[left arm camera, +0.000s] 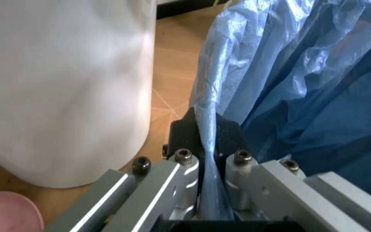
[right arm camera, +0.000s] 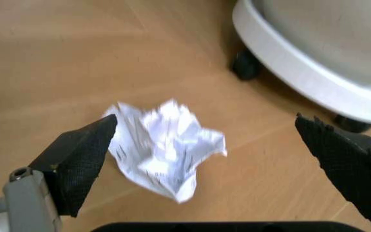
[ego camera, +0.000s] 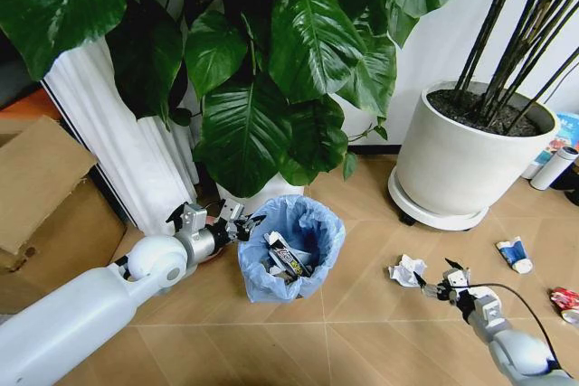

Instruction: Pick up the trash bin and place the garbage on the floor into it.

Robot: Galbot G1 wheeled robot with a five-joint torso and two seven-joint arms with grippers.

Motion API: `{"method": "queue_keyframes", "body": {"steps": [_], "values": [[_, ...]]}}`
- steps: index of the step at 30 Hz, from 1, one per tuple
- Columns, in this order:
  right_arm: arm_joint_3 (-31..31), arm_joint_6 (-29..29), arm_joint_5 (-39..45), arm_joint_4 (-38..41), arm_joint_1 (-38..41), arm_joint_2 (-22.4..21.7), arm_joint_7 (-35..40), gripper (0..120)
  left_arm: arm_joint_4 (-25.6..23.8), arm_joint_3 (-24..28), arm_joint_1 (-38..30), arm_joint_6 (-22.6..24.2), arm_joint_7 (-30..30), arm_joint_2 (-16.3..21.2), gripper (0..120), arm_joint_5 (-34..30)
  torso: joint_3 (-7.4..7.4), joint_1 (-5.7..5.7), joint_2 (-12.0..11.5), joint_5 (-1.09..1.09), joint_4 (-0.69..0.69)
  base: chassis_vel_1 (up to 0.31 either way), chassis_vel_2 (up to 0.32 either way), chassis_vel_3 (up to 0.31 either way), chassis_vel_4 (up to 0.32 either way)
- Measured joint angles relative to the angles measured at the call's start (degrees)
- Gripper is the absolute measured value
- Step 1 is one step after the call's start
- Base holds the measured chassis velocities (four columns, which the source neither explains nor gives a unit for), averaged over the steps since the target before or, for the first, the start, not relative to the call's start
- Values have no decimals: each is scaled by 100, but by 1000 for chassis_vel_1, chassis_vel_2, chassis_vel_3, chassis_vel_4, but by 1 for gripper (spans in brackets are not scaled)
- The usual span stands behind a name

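The trash bin [ego camera: 291,249] stands on the floor [ego camera: 362,341] right at the left tool [ego camera: 237,225], whose jaws are clamped narrow on the rim and its baggy light-blue liner [left arm camera: 289,87]; the left wrist view shows the thin film pinched between the fingers [left arm camera: 179,169]. A dark printed wrapper [ego camera: 288,258] already lies inside, and the white plant pot [left arm camera: 63,87] sits just beside this tool. My worry here is the grip: if mostly plastic is caught and little of the hard rim, the liner could stretch, tear or slide out when the bin is lifted, tipping the contents back out. The right tool [ego camera: 433,283] hangs low and spread wide, with a crumpled white paper wad [right arm camera: 163,145] just ahead of it and between its fingertips [right arm camera: 82,154], nothing held. The wad is light and springy, so one finger touching first could nudge it aside, or closing too high could pinch only a loose corner. Farther off from that tool lie a blue-white packet [ego camera: 514,254] and a red-white can [ego camera: 564,301], both still to collect.
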Motion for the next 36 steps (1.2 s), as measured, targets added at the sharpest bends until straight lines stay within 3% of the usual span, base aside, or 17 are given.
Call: {"method": "queue_keyframes", "body": {"steps": [10, 13, 19, 23, 26, 31, 34, 36], "values": [[-332, 16, -152, -1135, 914, 331, 51, 100, 19, 47, -84, 3, -57, -24, 0, -45, 0, 0, 0, -1, -1, 0, 0, 0, 0], [-643, 95, -148, -1853, 1529, 722, 8, 100, 39, 69, -106, 12, -88, -35, 0, -59, 1, 1, 0, -1, 0, 0, 0, 0, 0], [-733, 158, -218, -2438, 1917, 1107, -24, 96, 42, 60, -87, 12, -91, -23, 0, -60, 1, 1, 0, -1, -1, 0, 0, 0, 0], [-779, 174, -215, -2571, 2028, 1177, -76, 83, 45, 52, -92, 12, -91, -16, 0, -68, 1, 1, 0, -3, 1, 0, 0, 0, 0], [-845, 163, -162, -2537, 2045, 1134, -63, 66, 45, 41, -107, 12, -91, -12, 0, -83, 1, 1, 0, -2, -2, 0, 0, 0, 0], [-875, 147, -147, -2489, 2041, 1073, -49, 53, 52, 39, -119, 12, -89, -12, 0, -85, 1, 1, 0, -2, -2, 0, 0, 0, 0], [-891, 120, -137, -2405, 2004, 999, -33, 38, 66, 39, -150, 13, -89, -20, 0, -94, 0, 1, 0, -2, 0, 0, 0, 0, 0], [-896, 105, -119, -2363, 1983, 958, -26, 36, 71, 38, -162, 14, -88, -25, 0, -99, 0, 1, 0, -2, 0, 0, 0, 0, 0]]}}
